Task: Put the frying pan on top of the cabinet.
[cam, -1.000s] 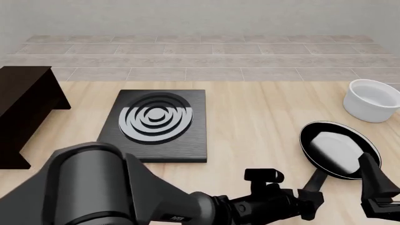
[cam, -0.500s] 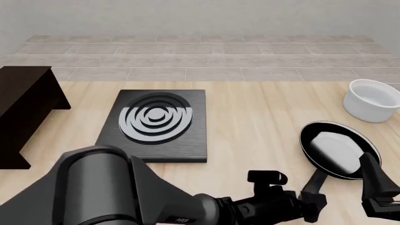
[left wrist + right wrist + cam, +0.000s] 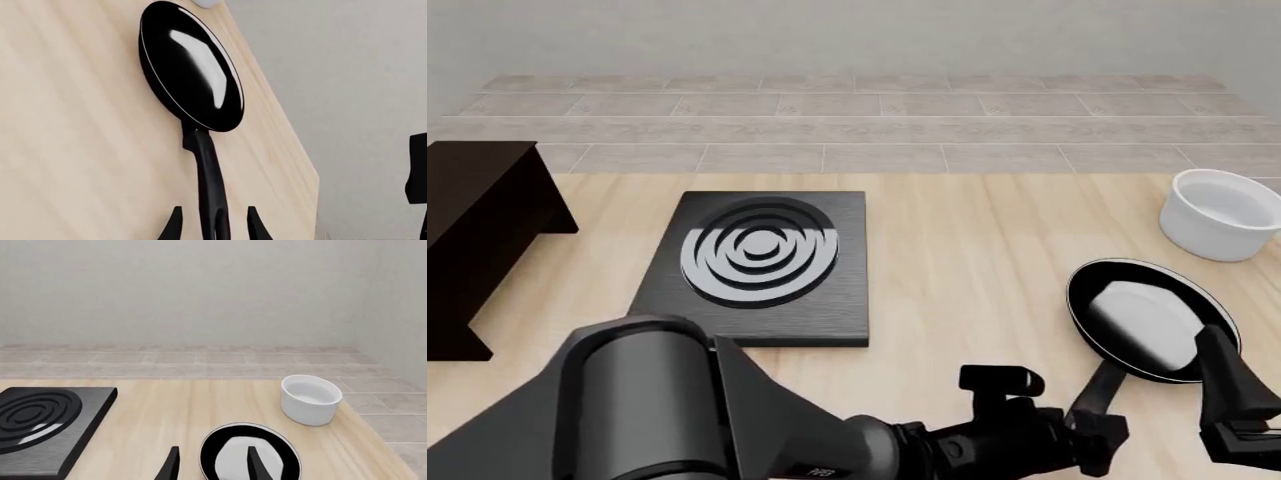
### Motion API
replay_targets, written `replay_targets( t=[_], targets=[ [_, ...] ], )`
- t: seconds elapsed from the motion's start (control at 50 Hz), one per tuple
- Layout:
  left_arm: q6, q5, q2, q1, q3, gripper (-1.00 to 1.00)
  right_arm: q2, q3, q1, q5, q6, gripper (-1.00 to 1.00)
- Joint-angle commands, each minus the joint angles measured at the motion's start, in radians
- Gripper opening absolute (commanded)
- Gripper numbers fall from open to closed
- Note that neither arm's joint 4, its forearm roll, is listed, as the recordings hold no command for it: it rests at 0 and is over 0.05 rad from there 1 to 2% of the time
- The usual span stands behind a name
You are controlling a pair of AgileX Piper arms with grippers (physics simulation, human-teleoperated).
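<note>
left gripper at the frying pan handle, jaws spread.
pan flat on the table, front right, near white bowl; right gripper open above it; cabinet far left.

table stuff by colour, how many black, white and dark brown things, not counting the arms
black: 2, the frying pan and the stove slab
white: 1, the bowl
dark brown: 1, the cabinet
total: 4
</note>
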Motion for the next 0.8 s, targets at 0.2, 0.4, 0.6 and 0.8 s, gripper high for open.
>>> replay_targets(
  t=[0.2, 0.4, 0.6, 0.8],
  targets=[
    [-0.03, 0.008, 0.02, -0.006, -0.016, 1.0, 0.0, 0.0, -0.001, -0.002, 0.0, 1.0],
    [-0.03, 0.015, 0.032, -0.004, -0.031, 1.0, 0.0, 0.0, -0.001, -0.001, 0.001, 1.0],
    [-0.036, 0.007, 0.027, -0.003, -0.034, 1.0, 0.0, 0.0, -0.002, 0.0, 0.004, 1.0],
    [-0.022, 0.011, 0.021, 0.004, -0.044, 1.0, 0.0, 0.0, -0.003, 0.002, 0.006, 1.0]
  ],
)
